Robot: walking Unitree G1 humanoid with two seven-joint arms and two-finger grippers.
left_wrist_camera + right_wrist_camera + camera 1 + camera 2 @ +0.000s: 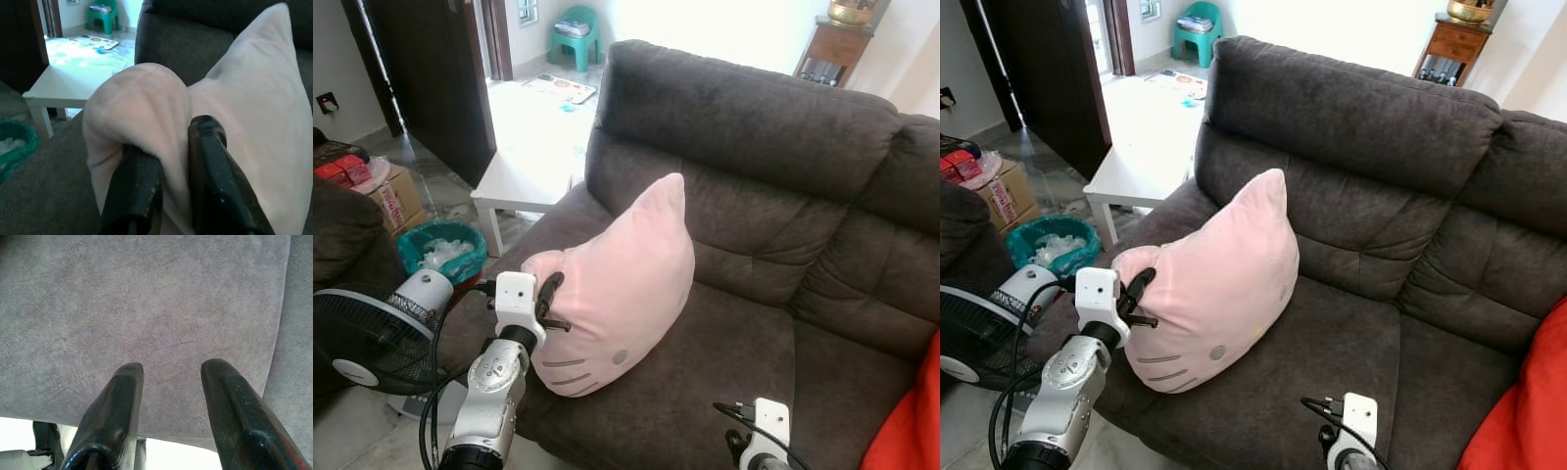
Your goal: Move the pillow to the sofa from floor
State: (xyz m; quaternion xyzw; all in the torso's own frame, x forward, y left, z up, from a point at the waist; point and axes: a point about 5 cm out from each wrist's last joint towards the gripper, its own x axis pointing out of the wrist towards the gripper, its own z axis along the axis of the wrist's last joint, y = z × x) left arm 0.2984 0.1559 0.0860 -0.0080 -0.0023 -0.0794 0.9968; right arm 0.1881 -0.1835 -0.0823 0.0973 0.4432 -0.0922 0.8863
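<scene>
A pink cat-face pillow [622, 284] stands tilted on the seat of the dark grey sofa [754, 137], one pointed ear up. My left gripper [551, 299] is shut on the pillow's left corner. In the left wrist view the two black fingers [210, 161] pinch a fold of pink pillow [254, 98] fabric. My right gripper [168, 377] is open above the bare grey sofa seat [146, 298] near its front edge, holding nothing. The right arm's wrist [764, 431] sits low at the front of the seat.
A white low table [524, 171] stands left of the sofa. A teal bin [440, 250] and a black fan [372, 338] are on the floor at my left. Cardboard boxes [386, 191] sit further left. A red cushion [906, 421] lies at the sofa's right end.
</scene>
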